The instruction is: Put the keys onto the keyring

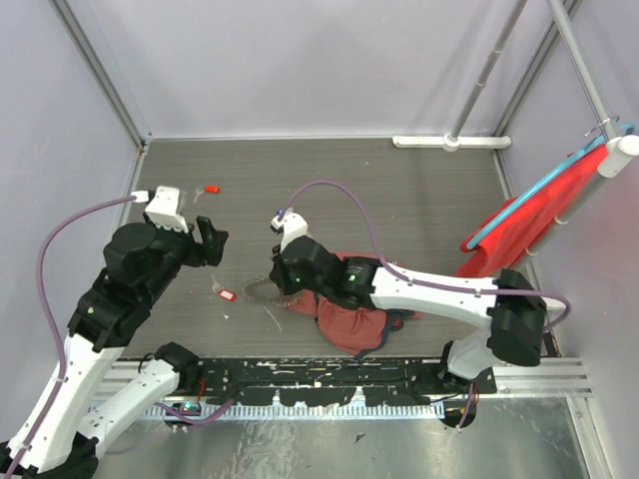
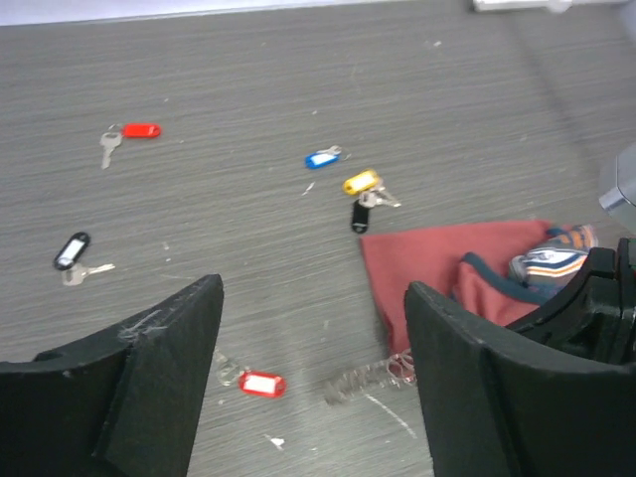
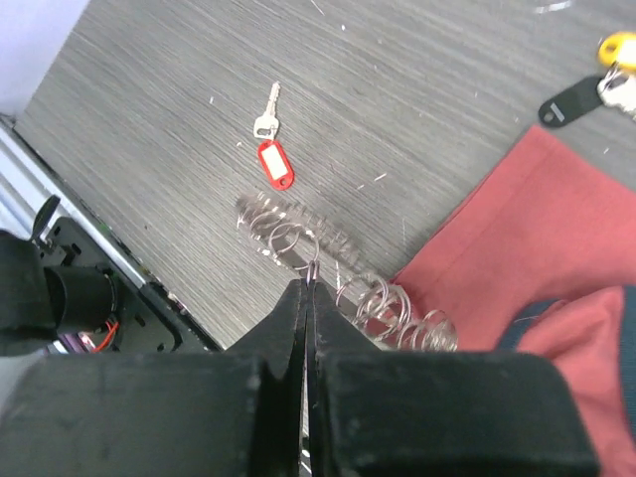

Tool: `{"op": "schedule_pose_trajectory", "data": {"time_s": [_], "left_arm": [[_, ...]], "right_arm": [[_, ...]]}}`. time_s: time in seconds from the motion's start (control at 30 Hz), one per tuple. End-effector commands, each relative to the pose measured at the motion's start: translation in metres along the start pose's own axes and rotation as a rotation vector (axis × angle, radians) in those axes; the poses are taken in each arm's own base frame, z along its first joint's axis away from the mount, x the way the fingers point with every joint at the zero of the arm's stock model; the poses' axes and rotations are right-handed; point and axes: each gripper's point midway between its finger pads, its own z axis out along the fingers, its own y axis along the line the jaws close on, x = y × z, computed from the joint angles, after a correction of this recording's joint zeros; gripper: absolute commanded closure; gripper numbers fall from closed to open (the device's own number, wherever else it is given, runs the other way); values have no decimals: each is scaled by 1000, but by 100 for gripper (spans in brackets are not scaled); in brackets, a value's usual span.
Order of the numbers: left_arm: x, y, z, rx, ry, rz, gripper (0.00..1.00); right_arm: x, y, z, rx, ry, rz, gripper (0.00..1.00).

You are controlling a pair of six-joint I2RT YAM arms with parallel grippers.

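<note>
The right tool (image 3: 307, 282) is closed, its fingertips pinched on a strand of the keyring (image 3: 386, 300), a loop of silvery wire coils held up above the grey tabletop (image 1: 399, 190). One end of the keyring hangs above the edge of the dark-red cloth bag (image 3: 556, 214). Just beyond the keyring, apart from it, lies a red-tagged key (image 3: 275, 162).

The left tool (image 2: 313, 290) hangs open above the tabletop with nothing between its fingers (image 2: 164, 348). In its wrist view the red-tagged key and the keyring are below the gap between its fingers. Farther out, the blue-tagged key (image 2: 320, 158), yellow-tagged key (image 2: 361, 182) and black-tagged key (image 2: 359, 214) sit close together by the bag's corner. A second red-tagged key (image 2: 139, 130) and a second black-tagged key (image 2: 72, 250) lie well apart to the left.
</note>
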Motion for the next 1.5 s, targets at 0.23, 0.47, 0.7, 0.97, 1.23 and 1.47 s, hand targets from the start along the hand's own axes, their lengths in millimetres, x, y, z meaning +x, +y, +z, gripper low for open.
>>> {"op": "schedule_pose_trajectory", "data": {"time_s": [0.23, 0.47, 0.7, 0.97, 1.23, 1.47], "left_arm": [[-54, -61, -38, 359, -135, 15, 2], [-81, -83, -53, 481, -190, 37, 0], [-101, -108, -83, 646, -243, 81, 11], [-122, -136, -124, 865, -319, 101, 18], [-124, -159, -161, 1089, -343, 122, 32], [-123, -166, -167, 1155, -330, 125, 47]], "right_arm": [[-91, 32, -85, -195, -280, -300, 99], [-140, 45, -147, -281, -513, -400, 99], [-163, 65, -206, -418, -625, -443, 99], [-163, 97, -256, -653, -774, -581, 100], [-161, 123, -274, -810, -803, -648, 99], [-164, 130, -283, -851, -820, -659, 99]]}}
